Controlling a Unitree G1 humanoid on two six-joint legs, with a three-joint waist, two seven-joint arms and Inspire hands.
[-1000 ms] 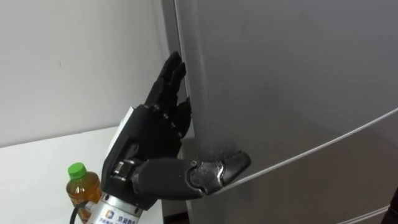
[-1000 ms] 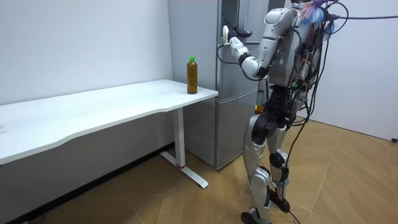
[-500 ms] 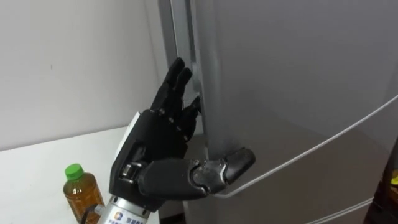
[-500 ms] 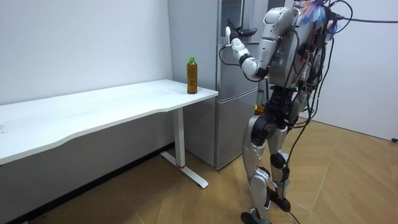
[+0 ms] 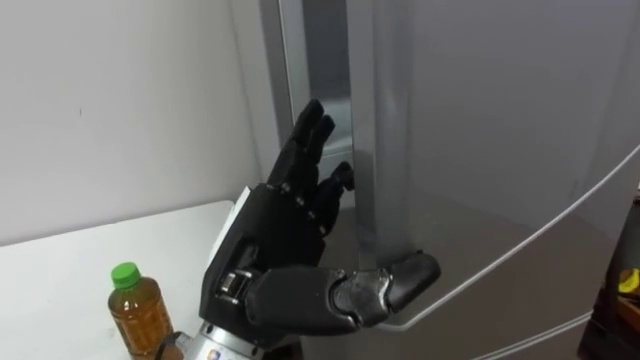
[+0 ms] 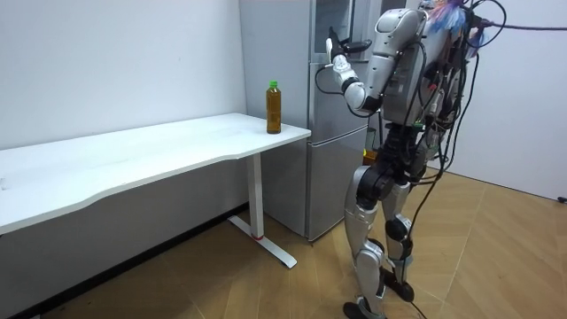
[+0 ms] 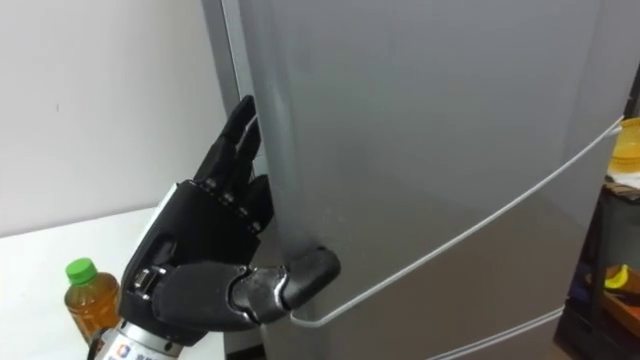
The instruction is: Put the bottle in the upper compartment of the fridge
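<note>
Left robot hand: we see the left robot hand (image 5: 275,235) raised at the opening edge of the upper fridge door (image 5: 480,150). Its fingers (image 5: 308,135) are straight and reach into the gap behind the door's edge, and the thumb (image 5: 385,285) lies across the door's front face, just above the seam to the lower door. It holds nothing.

Bottle: the bottle (image 5: 135,310) stands upright on the bench (image 5: 60,270). It has amber liquid and a green cap. We find it below and to the left of the robot hand, beside the wrist and apart from the fingers.

Fridge door: the upper door stands slightly ajar, and we see a narrow strip of the inside between its edge and the grey cabinet.

Bench: in the room view the bench (image 6: 133,155) is long, with a white top and white legs. The bottle (image 6: 274,107) stands at the end nearest the fridge (image 6: 323,177).

Room: a plain pale wall (image 5: 120,100) runs behind the bench. The tall grey fridge stands against it at the bench's end, on a wooden floor (image 6: 496,257).

Robot: it stands upright on the floor facing the fridge, with its left arm lifted to the door.
</note>
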